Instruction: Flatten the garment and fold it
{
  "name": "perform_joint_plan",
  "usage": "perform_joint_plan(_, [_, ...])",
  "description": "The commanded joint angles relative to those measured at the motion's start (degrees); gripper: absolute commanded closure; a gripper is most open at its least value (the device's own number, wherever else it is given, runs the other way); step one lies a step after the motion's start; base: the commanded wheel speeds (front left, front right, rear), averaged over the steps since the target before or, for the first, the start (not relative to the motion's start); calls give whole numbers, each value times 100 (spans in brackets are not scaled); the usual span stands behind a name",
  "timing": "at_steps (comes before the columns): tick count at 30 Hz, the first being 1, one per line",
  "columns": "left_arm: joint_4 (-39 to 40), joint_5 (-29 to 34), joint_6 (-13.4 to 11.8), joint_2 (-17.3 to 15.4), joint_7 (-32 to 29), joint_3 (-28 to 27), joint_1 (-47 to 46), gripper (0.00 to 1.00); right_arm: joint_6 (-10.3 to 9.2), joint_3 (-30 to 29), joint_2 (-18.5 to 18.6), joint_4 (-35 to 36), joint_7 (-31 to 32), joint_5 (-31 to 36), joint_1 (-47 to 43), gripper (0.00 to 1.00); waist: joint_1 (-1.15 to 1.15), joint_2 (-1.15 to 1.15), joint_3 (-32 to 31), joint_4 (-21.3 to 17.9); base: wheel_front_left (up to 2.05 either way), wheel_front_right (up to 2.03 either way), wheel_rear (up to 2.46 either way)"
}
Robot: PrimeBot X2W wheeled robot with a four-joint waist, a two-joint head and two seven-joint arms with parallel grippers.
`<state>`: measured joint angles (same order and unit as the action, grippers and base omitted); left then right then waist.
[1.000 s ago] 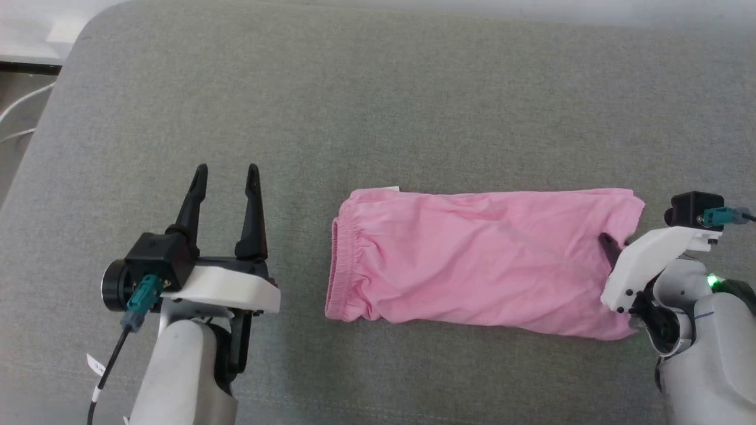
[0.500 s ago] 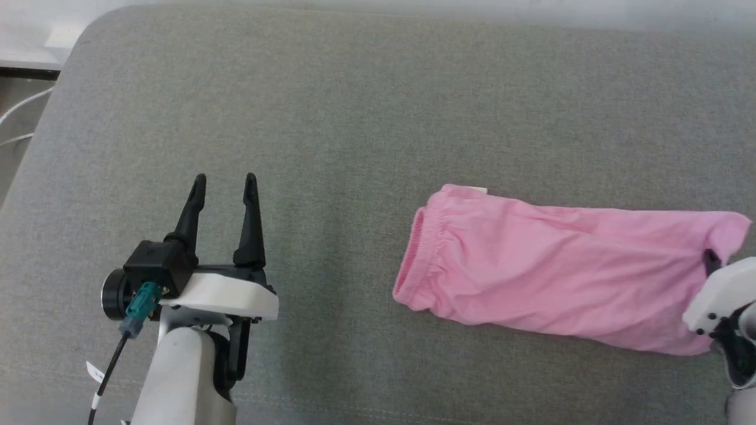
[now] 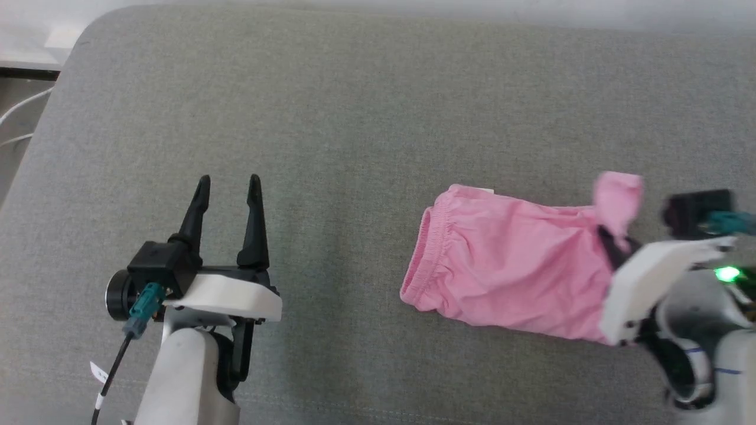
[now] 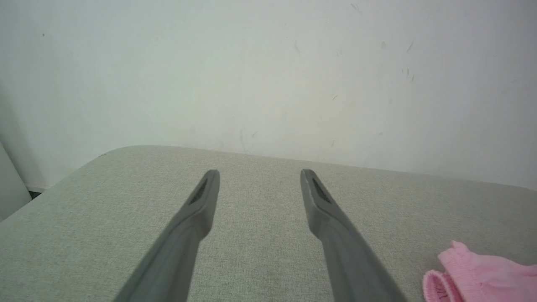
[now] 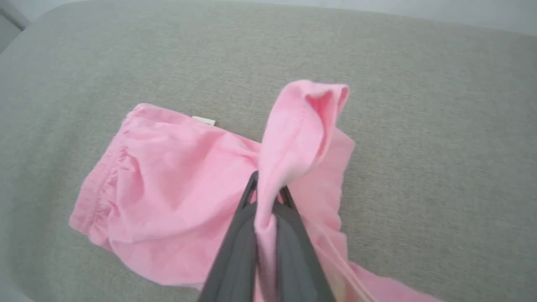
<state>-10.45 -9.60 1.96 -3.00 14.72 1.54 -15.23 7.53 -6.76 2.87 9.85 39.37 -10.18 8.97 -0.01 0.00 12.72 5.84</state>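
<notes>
**Q:** Fig. 1: where did the pink shorts (image 3: 508, 277) lie, and why were they bunched?

**A:** They lay on the grey cushion (image 3: 354, 118) at about four o'clock in my head view, with the waistband (image 3: 422, 260) toward nine. I had the right gripper (image 5: 268, 191) clamped on a leg hem and raised, so the flap stood up. I judged this the start of a fold toward the waistband.

**Q:** And the left gripper (image 3: 229, 177)?

**A:** It was at eight o'clock, fingers apart and empty, well clear of the cloth and free to pin it.

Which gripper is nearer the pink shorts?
Right. The right gripper is shut on the shorts at their leg end, holding a flap up. The left gripper is open, well apart, beyond the waistband end.
</notes>
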Motion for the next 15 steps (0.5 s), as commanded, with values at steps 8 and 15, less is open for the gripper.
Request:
perform_joint_plan(8, [9, -92, -6, 12, 28, 126, -72, 0, -4, 1595, 1, -108, 366, -19, 636, 100, 1, 0, 167, 189, 0, 0, 0])
perform_joint_plan(15, [-8, -214, -53, 12, 28, 268, -156, 0, -4, 2393, 1, -1292, 81, -114, 1412, 100, 1, 0, 330, 425, 0, 0, 0])
